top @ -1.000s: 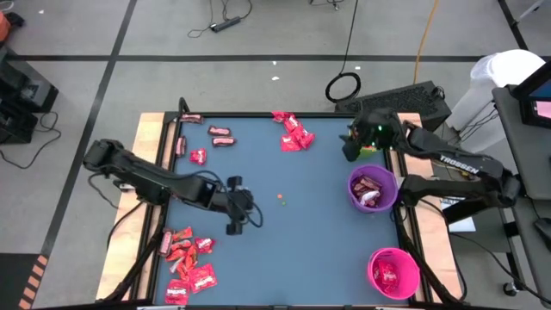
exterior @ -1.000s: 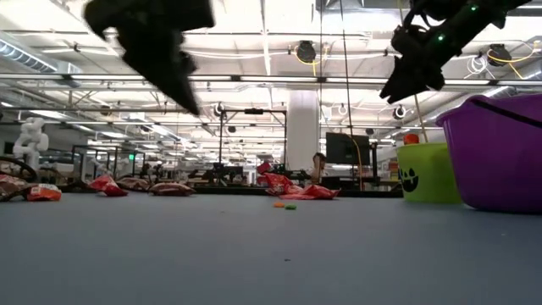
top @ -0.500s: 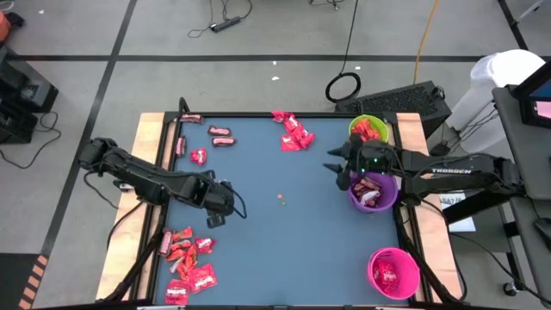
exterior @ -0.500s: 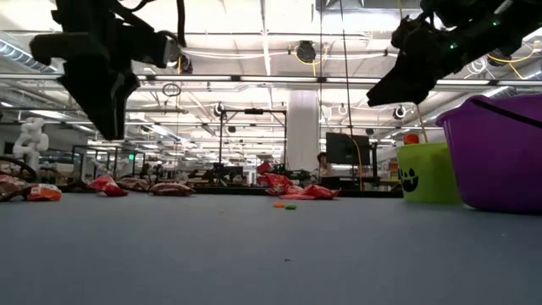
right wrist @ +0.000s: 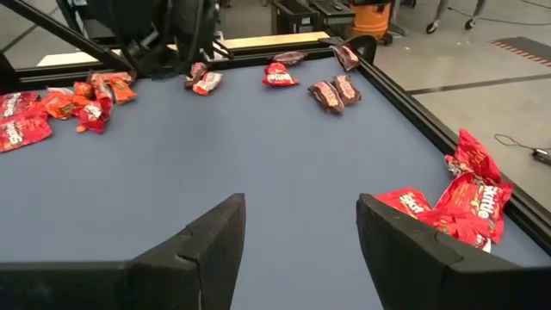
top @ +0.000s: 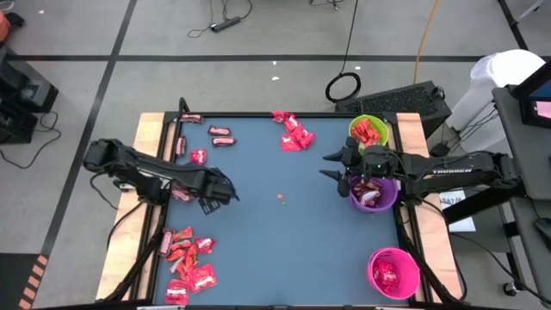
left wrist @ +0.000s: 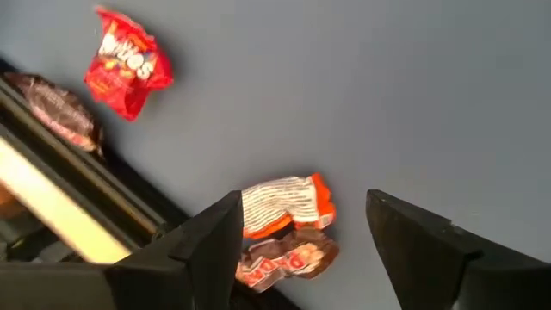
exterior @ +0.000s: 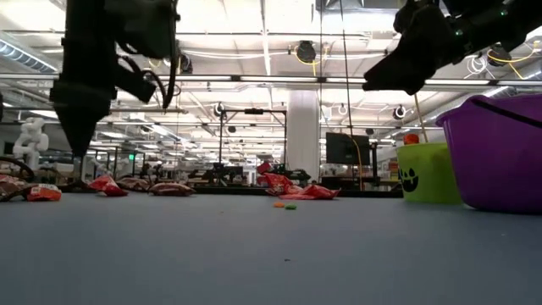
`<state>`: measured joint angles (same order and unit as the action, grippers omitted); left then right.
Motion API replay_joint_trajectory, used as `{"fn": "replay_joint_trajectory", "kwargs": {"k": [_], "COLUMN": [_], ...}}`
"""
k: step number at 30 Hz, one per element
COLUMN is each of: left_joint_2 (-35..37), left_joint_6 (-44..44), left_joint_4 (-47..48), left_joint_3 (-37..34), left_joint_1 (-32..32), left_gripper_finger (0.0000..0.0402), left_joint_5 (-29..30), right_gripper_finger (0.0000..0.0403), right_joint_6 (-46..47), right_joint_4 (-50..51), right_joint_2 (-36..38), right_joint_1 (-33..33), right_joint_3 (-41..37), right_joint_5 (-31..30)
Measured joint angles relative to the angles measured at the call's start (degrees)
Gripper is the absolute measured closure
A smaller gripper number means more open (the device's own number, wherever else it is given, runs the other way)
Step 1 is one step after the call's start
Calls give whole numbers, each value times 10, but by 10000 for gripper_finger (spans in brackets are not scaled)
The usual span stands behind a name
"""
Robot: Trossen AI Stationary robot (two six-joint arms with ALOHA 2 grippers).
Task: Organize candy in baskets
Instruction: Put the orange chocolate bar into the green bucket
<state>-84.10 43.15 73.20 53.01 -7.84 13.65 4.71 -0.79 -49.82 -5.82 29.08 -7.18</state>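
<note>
The left tool (top: 209, 200) hangs open and empty over the table's (top: 284, 241) left side, two candies (left wrist: 288, 226) lying between its fingers in the wrist view. The right tool (top: 331, 165) is open and empty beside the purple basket (top: 372, 190), near the green basket (top: 368, 131). The pink basket (top: 393, 272) sits at the near right corner. Candy piles lie near left (top: 185, 263) and far centre (top: 293, 132).
</note>
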Motion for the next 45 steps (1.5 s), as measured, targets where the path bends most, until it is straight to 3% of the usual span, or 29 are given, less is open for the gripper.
{"fn": "replay_joint_trajectory", "kwargs": {"k": [12, 17, 27, 31, 40, 45], "left_joint_2": [-114, -125, -123, -123, -125, -125], "left_joint_6": [2, 23, -17, -20, -32, -48], "left_joint_4": [-9, -25, -64, -70, -69, -68], "left_joint_3": [-46, -69, -86, -87, -89, -88], "left_joint_1": [12, 11, 12, 12, 23, 20], "left_gripper_finger": [151, 151, 159, 206, 349, 392], "left_joint_5": [-18, -28, -40, -44, -38, -34], "right_gripper_finger": [192, 192, 192, 192, 192, 192], "right_joint_6": [2, 2, 2, 2, 2, 2], "right_joint_4": [1, 1, -5, -3, -3, -3], "right_joint_2": [0, 0, 0, 0, 0, 0], "right_joint_1": [0, 0, 0, 0, 0, 0], "right_joint_3": [0, 0, 1, 1, 1, 1], "right_joint_5": [0, 0, 0, 0, 0, 0]}}
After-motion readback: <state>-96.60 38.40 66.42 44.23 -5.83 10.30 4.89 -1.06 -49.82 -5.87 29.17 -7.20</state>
